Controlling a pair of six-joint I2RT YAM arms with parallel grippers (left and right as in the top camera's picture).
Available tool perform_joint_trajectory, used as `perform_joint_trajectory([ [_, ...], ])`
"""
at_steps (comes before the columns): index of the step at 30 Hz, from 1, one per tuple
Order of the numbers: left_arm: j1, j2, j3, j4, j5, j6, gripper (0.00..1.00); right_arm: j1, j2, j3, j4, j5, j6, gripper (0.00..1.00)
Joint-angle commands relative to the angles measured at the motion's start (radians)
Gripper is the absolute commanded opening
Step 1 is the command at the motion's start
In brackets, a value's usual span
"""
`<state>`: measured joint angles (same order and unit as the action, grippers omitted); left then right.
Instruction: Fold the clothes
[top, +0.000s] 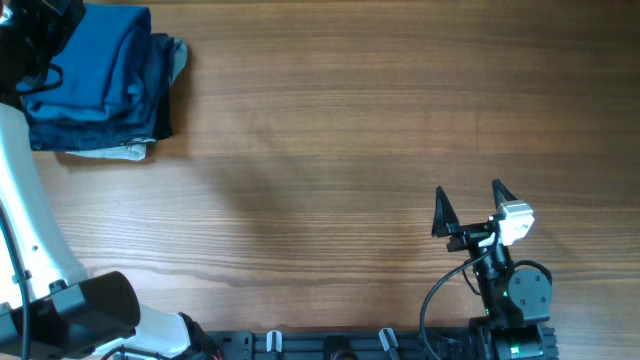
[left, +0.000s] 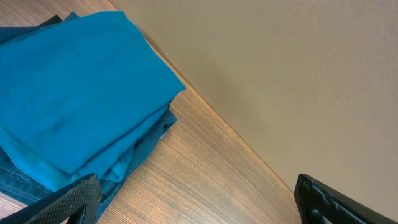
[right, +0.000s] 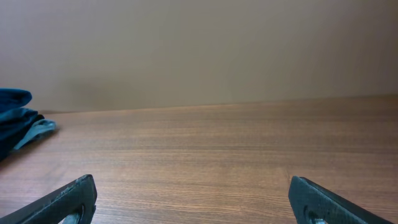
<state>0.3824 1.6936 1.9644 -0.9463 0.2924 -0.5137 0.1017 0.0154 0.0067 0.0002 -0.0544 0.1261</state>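
Blue polo shirt (top: 95, 55) is seen folded atop darker garments (top: 160, 95) at the far-left corner of the table (top: 350, 120). Left gripper (left: 196, 186) is spread empty near it; right gripper (top: 468, 190) is spread empty, well apart. Risk: layer edges are hard to tell apart, so lower garments may be pinched too

The blue shirt (top: 100, 60) is lying folded at the far left corner of the table (top: 350, 130), forming the top layer of a pile (top: 90, 135). Its medium-blue cloth is facing up, smooth with a few soft creases. In the left wrist view the shirt (left: 74, 106) is showing several folded layers along the edge nearest the table's bare wood (left: 205, 168), slightly overhanging it.
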Motion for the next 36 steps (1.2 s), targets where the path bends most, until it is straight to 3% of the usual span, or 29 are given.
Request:
perform_joint_trajectory([
  [1,0.0,-0.005,-0.002,0.0,0.002,0.004,1.0,0.003,-0.011,-0.002,0.003,0.018,-0.018,1.0],
  [5,-0.008,-0.087,-0.002,-0.016,0.002,0.004,1.0,0.003,-0.011,-0.002,0.003,0.018,-0.018,0.99],
  [8,-0.049,-0.243,-0.002,-0.016,0.002,0.004,1.0,0.003,-0.011,-0.002,0.003,0.018,-0.018,1.0],
  [14,-0.278,-0.599,-0.018,-0.124,-0.051,0.087,1.0,0.003,-0.011,-0.002,0.003,0.018,-0.018,1.0],
  [19,-0.311,-0.917,-0.419,-0.119,-0.055,0.087,1.0,0.003,-0.011,-0.002,0.003,0.018,-0.018,1.0],
  [24,-0.311,-1.128,-1.061,0.217,-0.054,0.029,1.0,0.003,-0.011,-0.002,0.003,0.018,-0.018,1.0],
  [28,-0.311,-1.2,-1.469,0.649,-0.055,0.031,1.0,0.003,-0.011,-0.002,0.003,0.018,-0.018,1.0],
  [32,-0.311,-1.251,-1.725,1.001,-0.059,0.034,1.0,0.003,-0.011,-0.002,0.003,0.018,-0.018,1.0],
  [36,-0.311,-1.257,-1.813,1.048,-0.108,0.035,1.0,0.003,-0.011,-0.002,0.003,0.018,-0.018,1.0],
])
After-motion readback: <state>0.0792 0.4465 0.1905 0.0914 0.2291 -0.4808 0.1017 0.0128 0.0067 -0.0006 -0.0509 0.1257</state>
